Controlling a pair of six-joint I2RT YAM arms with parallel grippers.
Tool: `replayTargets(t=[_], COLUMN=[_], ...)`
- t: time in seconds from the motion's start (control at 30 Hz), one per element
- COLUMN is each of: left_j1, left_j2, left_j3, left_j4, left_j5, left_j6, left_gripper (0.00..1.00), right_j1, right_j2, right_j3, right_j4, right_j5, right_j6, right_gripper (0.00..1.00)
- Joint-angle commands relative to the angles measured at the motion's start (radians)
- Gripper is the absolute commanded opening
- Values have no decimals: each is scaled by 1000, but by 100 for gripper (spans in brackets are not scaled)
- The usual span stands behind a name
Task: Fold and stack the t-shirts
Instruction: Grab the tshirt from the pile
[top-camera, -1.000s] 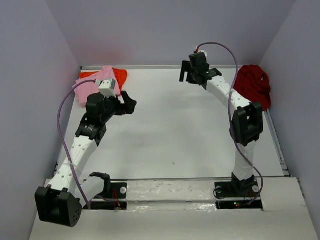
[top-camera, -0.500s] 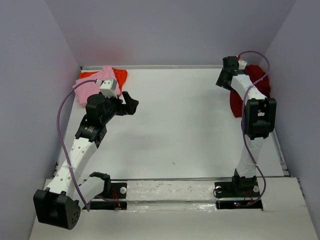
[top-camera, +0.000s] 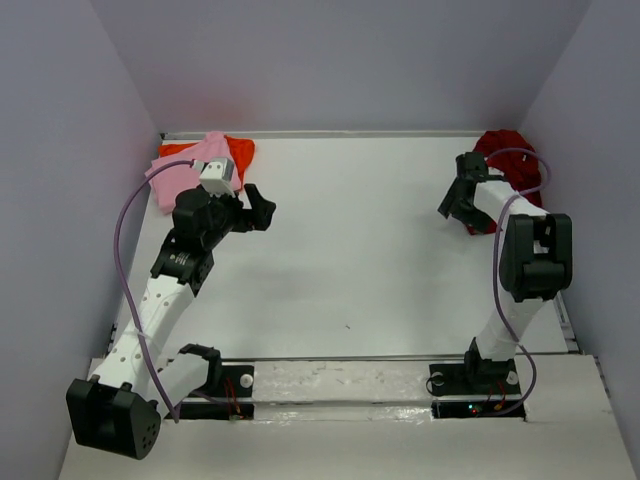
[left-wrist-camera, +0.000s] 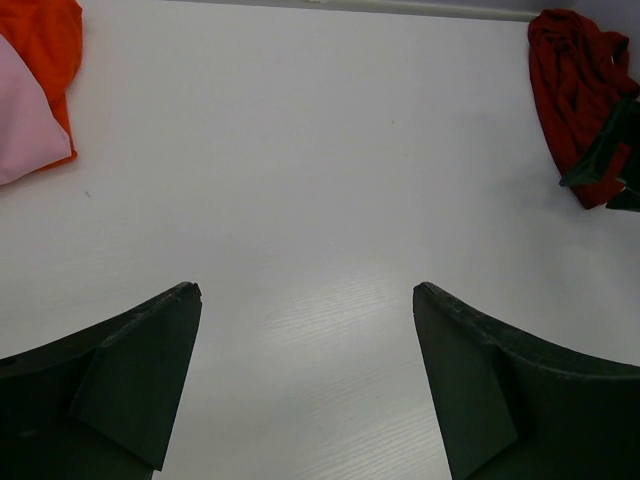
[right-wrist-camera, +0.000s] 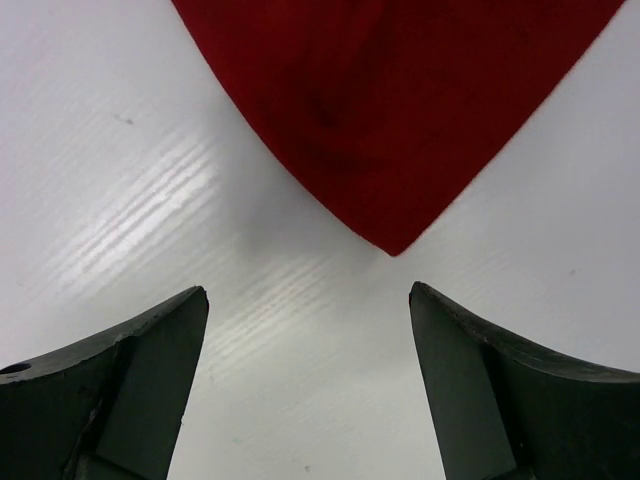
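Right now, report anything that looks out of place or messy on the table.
The dark red t-shirt lies crumpled in a heap at the far right edge of the table, unfolded, far from the pink t-shirt lying on the orange t-shirt in the far left corner.

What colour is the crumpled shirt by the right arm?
Dark red cloth t-shirt; right wrist view.

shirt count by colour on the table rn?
orange t-shirt: 1
pink t-shirt: 1
dark red t-shirt: 1
Total: 3
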Motion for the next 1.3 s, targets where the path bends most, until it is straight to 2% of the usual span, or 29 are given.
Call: replayTargets(t=[0.0,0.4,0.53,0.7,0.77,0.8,0.87,0.93,0.97,1.07,1.1,1.27], left_j1=[-6,-24,-29,-30,-32,-33,-33,-36,-38,-41,-39,-42], left_j2=[-13,-11,-16,-11,-13,-13,-14,-14,-16,-20,-20,-25], left_j3=[22,13,13,14,13,11,11,11,13,13,13,13], left_j4=[24,24,26,27,29,29,29,29,27,27,27,27], left_j5=[7,-2,1,16,16,14,14,13,10,8,8,4], left_j6=[15,21,21,15,15,15,18,18,20,20,20,23], left_gripper=[96,96,96,96,96,96,96,96,96,96,96,96], right_j1=[0,-19,-19,-31,-51,-51,-63,-89,-89,-101,-101,-111], right_j2=[-77,15,71,133,151,169,185,196,199,199,196,135], right_j3=[-49,18,99,147,161,167,170,167,161,151,145,84], right_j4=[85,71,31,17,19,19,19,24,25,30,31,77], right_j5=[12,70,172,200,184,170,130,98,95,81,75,21], right_j6=[7,-23,-31,-17,-13,-11,-8,-2,0,-5,-5,-5], right_gripper=[87,87,86,84,77,69,60,42,23,9,0,0])
